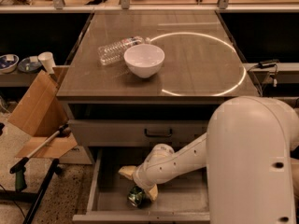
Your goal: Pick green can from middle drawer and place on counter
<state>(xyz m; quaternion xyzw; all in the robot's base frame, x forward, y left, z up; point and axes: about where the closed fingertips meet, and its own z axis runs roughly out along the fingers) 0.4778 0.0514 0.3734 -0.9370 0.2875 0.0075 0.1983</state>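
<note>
The green can (pixel 136 196) lies in the open middle drawer (pixel 187 202), near its front left. My gripper (pixel 138 182) reaches down into the drawer just above the can. Its two cream fingers are spread apart, one at the back left (pixel 126 172) and one right beside the can (pixel 152 191). The can is not between the fingers as far as I can see. The counter (pixel 196 64) above shows a bright ring-shaped reflection.
A white bowl (pixel 144 59) and a clear plastic bottle (pixel 114 51) lying on its side are on the counter's left half. A shut drawer front with a dark handle (pixel 158 133) is above the open drawer. A cardboard box (pixel 35 111) and a grabber tool (pixel 32 155) stand at the left.
</note>
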